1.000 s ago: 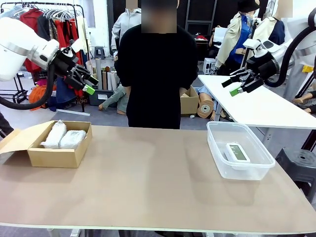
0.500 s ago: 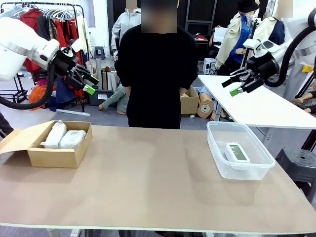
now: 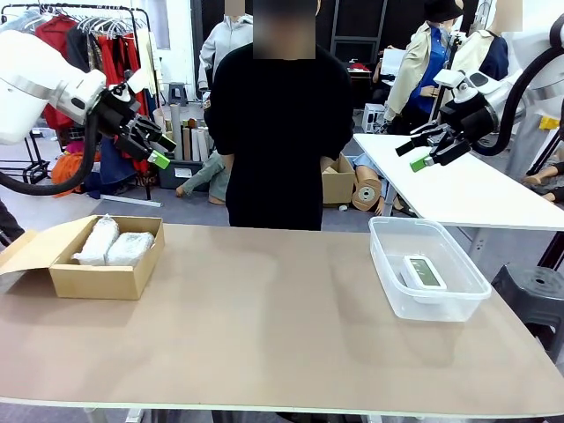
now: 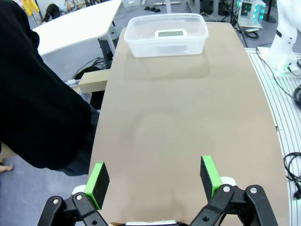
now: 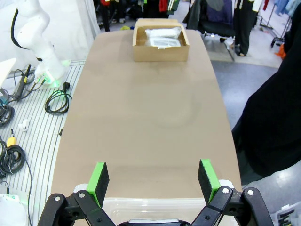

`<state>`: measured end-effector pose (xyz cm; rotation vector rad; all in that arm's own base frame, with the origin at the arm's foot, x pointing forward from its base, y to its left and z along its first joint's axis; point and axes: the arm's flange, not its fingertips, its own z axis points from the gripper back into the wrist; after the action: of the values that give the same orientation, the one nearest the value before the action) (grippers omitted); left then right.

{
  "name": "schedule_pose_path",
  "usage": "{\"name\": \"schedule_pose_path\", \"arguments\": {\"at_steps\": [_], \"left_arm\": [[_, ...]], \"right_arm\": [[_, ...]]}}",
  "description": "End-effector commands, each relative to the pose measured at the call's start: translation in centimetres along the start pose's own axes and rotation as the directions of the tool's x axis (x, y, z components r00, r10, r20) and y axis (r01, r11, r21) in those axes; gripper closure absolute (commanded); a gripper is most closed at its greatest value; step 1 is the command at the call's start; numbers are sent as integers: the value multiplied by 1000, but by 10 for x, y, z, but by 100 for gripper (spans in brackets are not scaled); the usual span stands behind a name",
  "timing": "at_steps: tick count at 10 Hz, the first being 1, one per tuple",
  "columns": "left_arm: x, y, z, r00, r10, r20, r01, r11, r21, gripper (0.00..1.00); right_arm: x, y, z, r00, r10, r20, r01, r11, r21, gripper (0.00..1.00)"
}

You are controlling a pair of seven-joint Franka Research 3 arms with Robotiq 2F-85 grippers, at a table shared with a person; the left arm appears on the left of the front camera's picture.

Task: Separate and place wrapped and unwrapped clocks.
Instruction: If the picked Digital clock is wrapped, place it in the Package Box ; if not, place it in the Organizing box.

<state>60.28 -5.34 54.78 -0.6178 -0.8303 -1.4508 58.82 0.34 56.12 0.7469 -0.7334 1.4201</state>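
Nothing has moved: two bubble-wrapped clocks (image 3: 113, 242) lie in the box (image 3: 97, 280) at left, the bare white clock (image 3: 423, 270) in the tub (image 3: 429, 304) at right; both the left gripper (image 3: 156, 144) and the right gripper (image 3: 419, 150) hang open, empty.

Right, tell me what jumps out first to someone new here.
Two bubble-wrapped clocks lie side by side in the open cardboard box at the table's left end. A bare white clock sits in the clear tub at the right. Both arms hang raised, fingers open.
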Motion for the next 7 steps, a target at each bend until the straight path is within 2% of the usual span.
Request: {"name": "schedule_pose_path", "arguments": {"at_steps": [1,7], "left_arm": [[1,-1,2,1000,-4,3,4,1000,-4,0],[1,-1,2,1000,-4,3,4,1000,-4,0]], "right_arm": [[2,1,0,1000,2,8,-2,1000,-1,0],[2,1,0,1000,2,8,-2,1000,-1,0]]}}
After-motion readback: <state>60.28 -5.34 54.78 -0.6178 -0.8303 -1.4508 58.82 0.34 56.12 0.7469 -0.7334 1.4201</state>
